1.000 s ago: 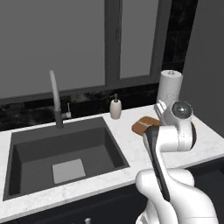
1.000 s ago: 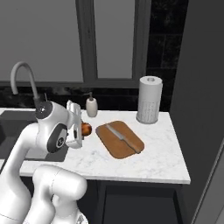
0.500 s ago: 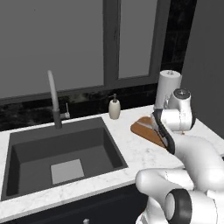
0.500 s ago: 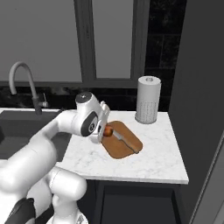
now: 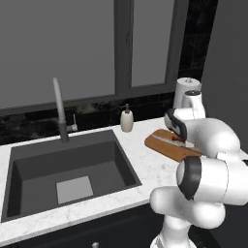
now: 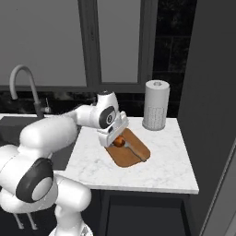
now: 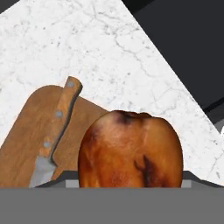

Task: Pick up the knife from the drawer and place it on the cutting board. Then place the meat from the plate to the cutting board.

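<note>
So the meat (image 7: 130,151) sits right up against the lens in the hand view, a reddish-brown lump at the bottom, and the claw (image 6: 119,140) looks spread wide around it. In the right base view you can see it as a small orange-brown blob tucked under the hand, hanging over the near-left part of the cutting board (image 6: 133,154).

Big change from a second ago: back then the arm was folded back near the sink side of the tabletop, with the meat held off to the left of the board. Half a second ago it was swinging across, and now the hand is over the board. So the carry is basically finished and what's left is the drop.

Just past the meat, the knife (image 7: 54,135) already lies on the board, wooden handle pointing away in the hand view, blade running toward the camera. That half of the task looks done.

The board sits on the white marble tabletop (image 6: 161,166), toward its back-left, with the paper towel roll (image 6: 155,105) further back by the wall.

My guess is it should lower a bit and let go, keeping clear of the blade.
</note>
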### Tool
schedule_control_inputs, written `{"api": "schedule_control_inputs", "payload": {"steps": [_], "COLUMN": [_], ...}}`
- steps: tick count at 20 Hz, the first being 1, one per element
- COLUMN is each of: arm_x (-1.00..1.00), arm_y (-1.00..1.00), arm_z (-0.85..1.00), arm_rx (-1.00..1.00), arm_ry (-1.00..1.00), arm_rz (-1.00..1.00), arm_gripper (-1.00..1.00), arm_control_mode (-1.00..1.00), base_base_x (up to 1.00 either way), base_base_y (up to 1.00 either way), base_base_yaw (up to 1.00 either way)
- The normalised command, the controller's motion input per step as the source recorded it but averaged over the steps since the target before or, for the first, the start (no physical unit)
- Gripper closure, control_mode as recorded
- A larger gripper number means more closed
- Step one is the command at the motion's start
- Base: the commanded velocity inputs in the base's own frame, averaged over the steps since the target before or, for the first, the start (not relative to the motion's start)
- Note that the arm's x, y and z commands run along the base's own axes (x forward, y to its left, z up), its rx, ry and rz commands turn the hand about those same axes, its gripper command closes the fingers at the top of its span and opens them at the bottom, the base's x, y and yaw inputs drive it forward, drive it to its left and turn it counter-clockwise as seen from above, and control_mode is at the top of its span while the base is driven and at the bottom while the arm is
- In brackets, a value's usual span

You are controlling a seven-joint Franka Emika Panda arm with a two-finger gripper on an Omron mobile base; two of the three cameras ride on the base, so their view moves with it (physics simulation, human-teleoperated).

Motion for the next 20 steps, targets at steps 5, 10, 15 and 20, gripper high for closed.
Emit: {"api": "schedule_control_inputs", "payload": {"steps": [5, 10, 15, 20], "arm_x": [0.21, 0.58, 0.21, -0.17], "arm_y": [-0.04, 0.00, -0.11, -0.11], "arm_z": [-0.74, -0.57, -0.02, 0.45], "arm_rx": [0.04, 0.01, 0.00, 0.05], "arm_ry": [0.04, -0.01, -0.06, -0.26], "arm_rz": [-0.10, -0.05, 0.00, -0.02], "arm_gripper": [1.00, -1.00, -1.00, -1.00], "arm_control_mode": [-1.00, -1.00, -1.00, -1.00], "base_base_x": [0.00, 0.00, 0.00, 0.00], "base_base_y": [0.00, 0.00, 0.00, 0.00], "base_base_yaw": [0.00, 0.00, 0.00, 0.00]}}
